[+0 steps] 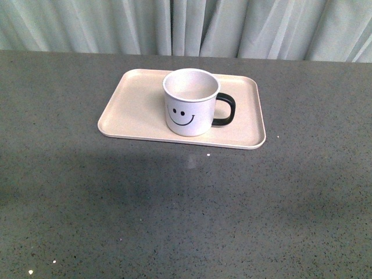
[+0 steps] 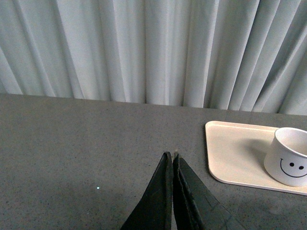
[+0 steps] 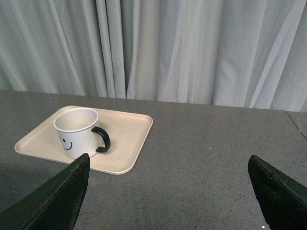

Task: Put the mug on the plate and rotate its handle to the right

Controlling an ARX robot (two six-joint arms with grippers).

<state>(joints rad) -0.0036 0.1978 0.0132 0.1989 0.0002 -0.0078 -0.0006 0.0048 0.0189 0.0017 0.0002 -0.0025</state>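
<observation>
Where the mug (image 1: pixel 190 110) stood upright on the plate (image 1: pixel 131 110), its handle (image 1: pixel 225 109) was noted pointing toward the right tool (image 3: pixel 168 160), held apart; the left tool (image 2: pixel 171 159) was pressed together.

Place: a bare staged work area — most like a lab or test room; which one cannot be told.
Surface: a dark grey speckled table (image 1: pixel 186 221), stone-like and matte.
Backdrop: a pale grey-white curtain (image 1: pixel 186 26) in long pleats, hanging along the table's whole far edge.
Set-out: a pink-beige plate (image 1: pixel 133 110) carrying a smiley mug (image 1: pixel 189 113), near the middle of the far edge.
</observation>
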